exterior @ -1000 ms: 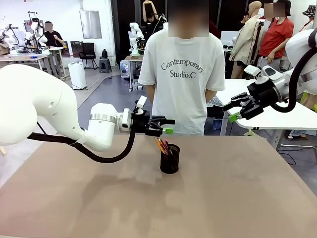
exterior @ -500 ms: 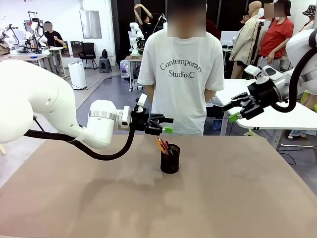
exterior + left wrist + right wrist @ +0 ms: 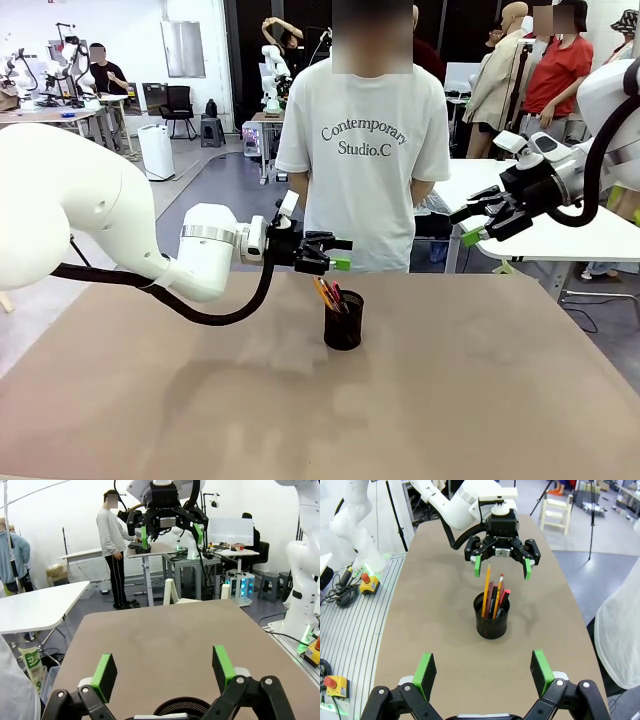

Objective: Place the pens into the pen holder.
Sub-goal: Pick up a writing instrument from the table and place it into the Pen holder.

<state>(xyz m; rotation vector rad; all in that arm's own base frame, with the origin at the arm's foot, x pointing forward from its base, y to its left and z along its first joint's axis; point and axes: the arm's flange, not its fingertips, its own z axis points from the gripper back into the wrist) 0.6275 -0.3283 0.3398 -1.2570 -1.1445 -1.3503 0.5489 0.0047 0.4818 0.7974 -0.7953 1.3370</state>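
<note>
Black mesh holder (image 3: 343, 320) with pens (image 3: 494, 599) standing inside, both grippers (left (image 3: 341, 254), right (image 3: 470, 226)) wide and empty: we judge only a clean retreat remains.

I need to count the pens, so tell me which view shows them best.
The right wrist view: it looks down on the pens fanned apart in the pen holder. The front view shows them small and overlapping. The left wrist view catches the holder's rim at the bottom edge, no pens discernible.
</note>
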